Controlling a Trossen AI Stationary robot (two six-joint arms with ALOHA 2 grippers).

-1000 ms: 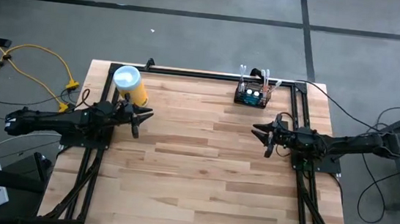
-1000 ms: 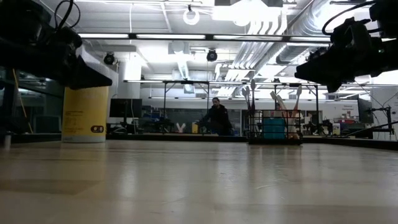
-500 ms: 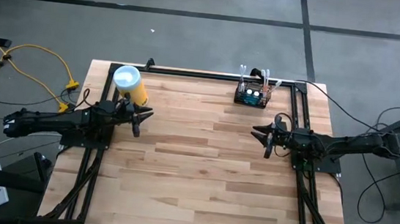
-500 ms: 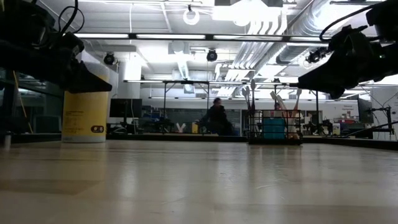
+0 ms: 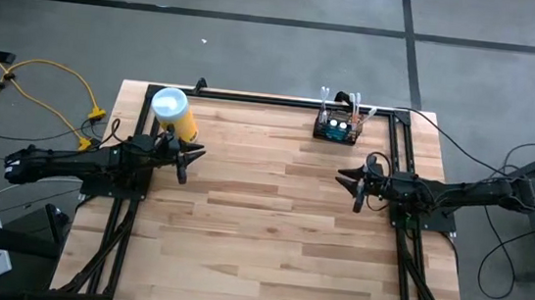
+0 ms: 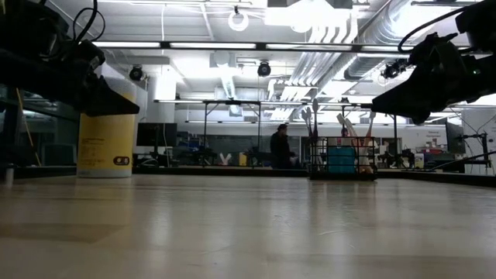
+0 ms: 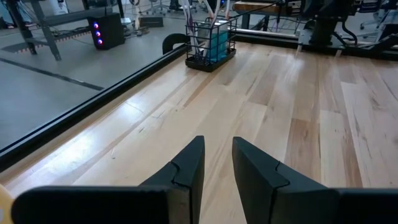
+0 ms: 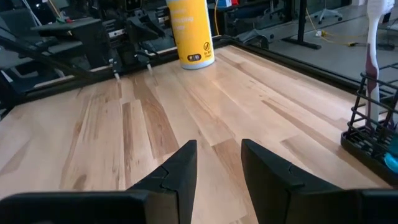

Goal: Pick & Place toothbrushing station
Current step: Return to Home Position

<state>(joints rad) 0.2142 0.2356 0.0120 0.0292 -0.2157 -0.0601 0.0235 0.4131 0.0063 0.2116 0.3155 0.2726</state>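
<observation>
The yellow canister [image 5: 175, 112] with the white lid carries a dark block of print and a small round black mark on its side [image 8: 189, 31], but none of it can be read. No other writing on the table [image 5: 270, 229] is legible.

The black wire basket [image 5: 337, 128] stands upright at the far edge of the table, near the right gripper [image 5: 351, 183] but clear of it, off to the side of its fingertips rather than ahead of them. Toothbrushes [image 5: 354, 101] stick up out of the basket and something blue [image 6: 342, 160] sits inside it. It is well apart from the left gripper [image 5: 186, 160], far ahead of that one's fingers [image 7: 255, 168].

Both arms reach in level from the table's sides, grippers raised above the wood and pointing towards each other. The left gripper hangs just beside the canister, not touching it. Each gripper's fingers are parted by a narrow gap with nothing between them.

A person [image 6: 280, 149] stands in the room behind the table
</observation>
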